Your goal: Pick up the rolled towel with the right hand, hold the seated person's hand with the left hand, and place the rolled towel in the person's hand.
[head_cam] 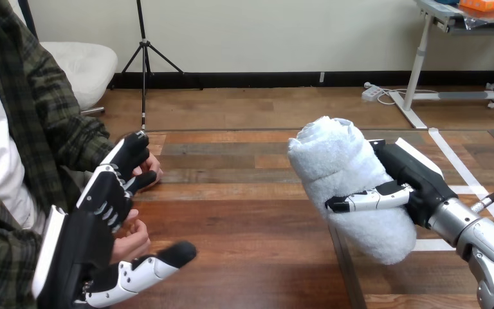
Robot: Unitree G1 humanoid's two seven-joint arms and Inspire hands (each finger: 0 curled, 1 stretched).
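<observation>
One towel (344,174) was recorded, rolled and white, at the right side of the counter (244,219), clamped in the right hand (418,177). The thumb (366,201) lay across the roll's near face, a little below its middle. The palm stood against its right flank. The remaining fingers passed behind the roll and were hidden by it. The towel stood out beyond the hand at both ends.

Long axis: tilted, running from upper left to lower right. The upper end, showing the spiral of the roll, pointed up and away from the robot. The lower end pointed down toward the robot's right forearm. Whether that lower end touched the counter could not be told.

At the counter's left edge, the left hand (96,212) was open near the person's hand (132,239). Its fingers (128,154) were stretched out in front of the person's hand. Its thumb (167,257) reached out lower in view. The person's fingertips showed just past the robot's fingers, on the far side.

Towel and person's hand were well apart, with bare counter between them. The towel sat higher in view than the person's hand and to its right.
</observation>
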